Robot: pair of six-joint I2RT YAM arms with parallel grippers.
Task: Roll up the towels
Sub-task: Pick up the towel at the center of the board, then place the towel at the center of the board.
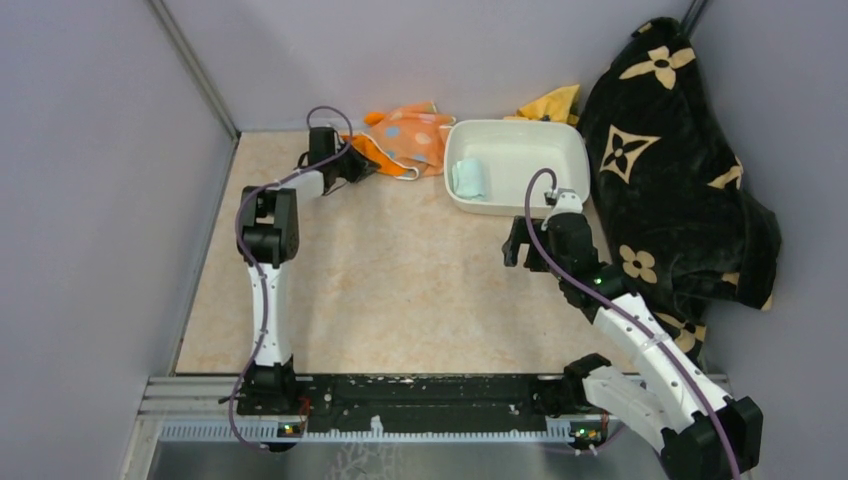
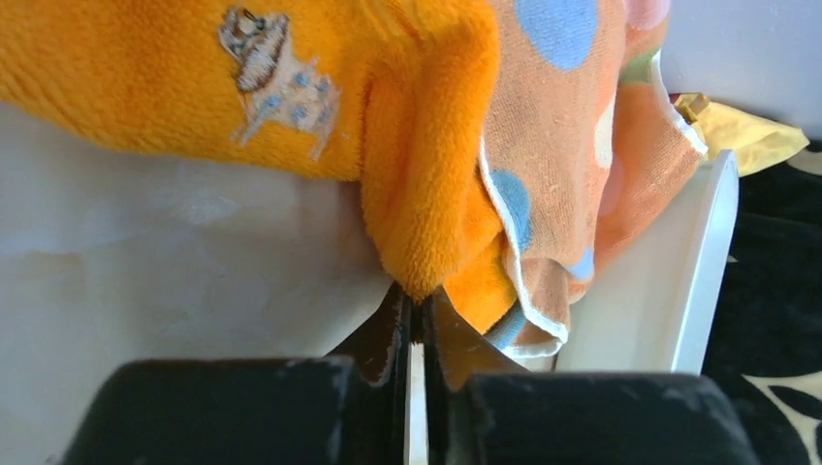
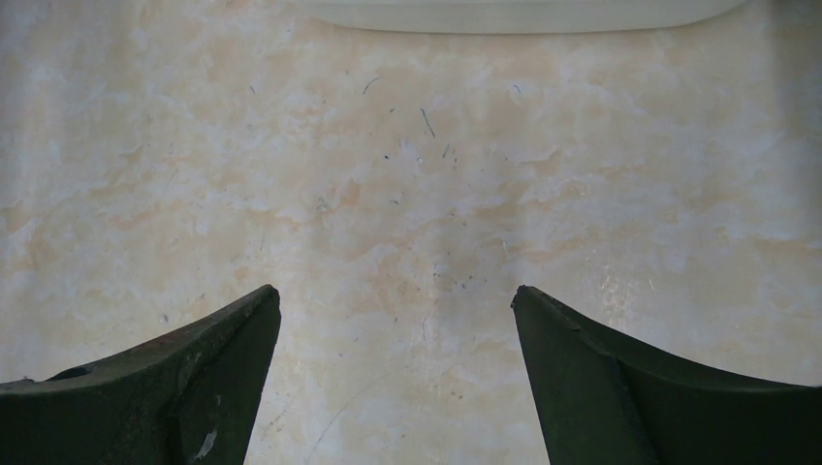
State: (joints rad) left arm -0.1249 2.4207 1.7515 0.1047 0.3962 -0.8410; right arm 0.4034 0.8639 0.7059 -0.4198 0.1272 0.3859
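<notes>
Fleece, soft and floppy (best taken by a corner): left claw (image 2: 417, 312) pinches almost closed on a corner of the orange towel (image 2: 417, 194) at 11 o'clock on the counter (image 1: 400, 270), dotted towel (image 2: 562, 145) overlapping. Mint towel (image 1: 468, 178) sits in the tub (image 1: 515, 124), 1 o'clock. Right claw (image 3: 397, 329) gapes empty.

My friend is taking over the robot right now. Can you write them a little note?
Left gripper: shut on a fold of the orange towel, far left.
Right gripper: open, empty, above bare table near the white tub.
Mint towel: in the tub, looks rolled.
Dotted towel: crumpled beside the orange one.
To do: roll orange and dotted towels.
</notes>
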